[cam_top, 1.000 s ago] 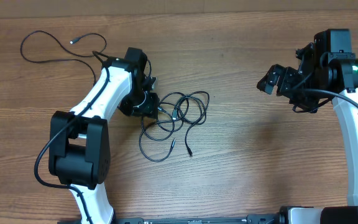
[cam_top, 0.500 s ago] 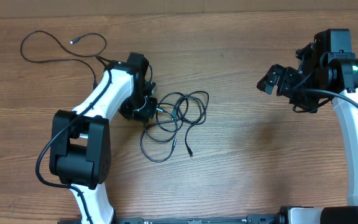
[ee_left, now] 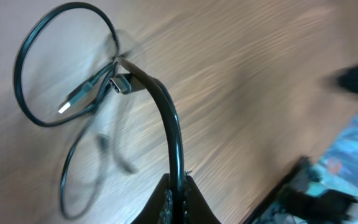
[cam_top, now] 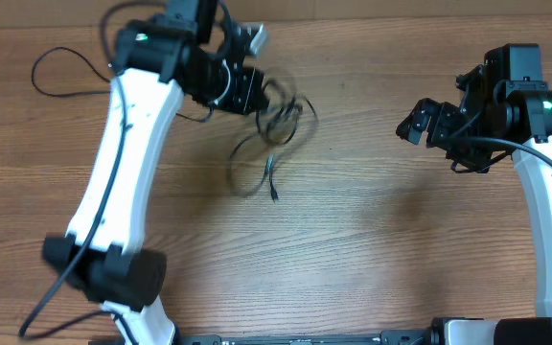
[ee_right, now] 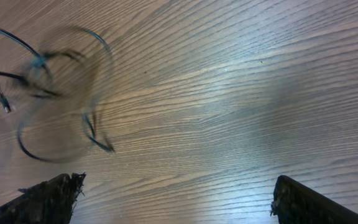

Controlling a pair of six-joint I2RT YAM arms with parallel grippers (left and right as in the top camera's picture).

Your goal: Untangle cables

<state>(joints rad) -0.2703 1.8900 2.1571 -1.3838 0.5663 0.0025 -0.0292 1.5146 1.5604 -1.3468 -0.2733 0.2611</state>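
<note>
Left gripper (ee_left: 176,200), jaws pinched shut on one strand of the tangle of thin black cables (cam_top: 271,129), holds the knot up over the far-middle part of the brown wood-grain table (cam_top: 353,240). Loops and a silver-tipped plug (ee_left: 64,107) dangle beyond the clamped strand, blurred in the overhead and right wrist views. Right gripper (cam_top: 412,125) hangs well apart on the other side, jaws spread wide and holding nothing. One more thin black cord (cam_top: 60,72) lies by itself near the table's far-left corner, apart from the hanging bundle and partly hidden by the left arm.

By the look of it, the job is at the lift-and-shake-out step: the knot is raised, but its loops are crossed over one another. The next move likely calls for the free gripper to come across and take a second strand or a plug end, so the two can draw apart without yanking the knot tighter.

No brand, label or legible writing shows anywhere; a small green light (cam_top: 547,105) glows on the right arm.
</note>
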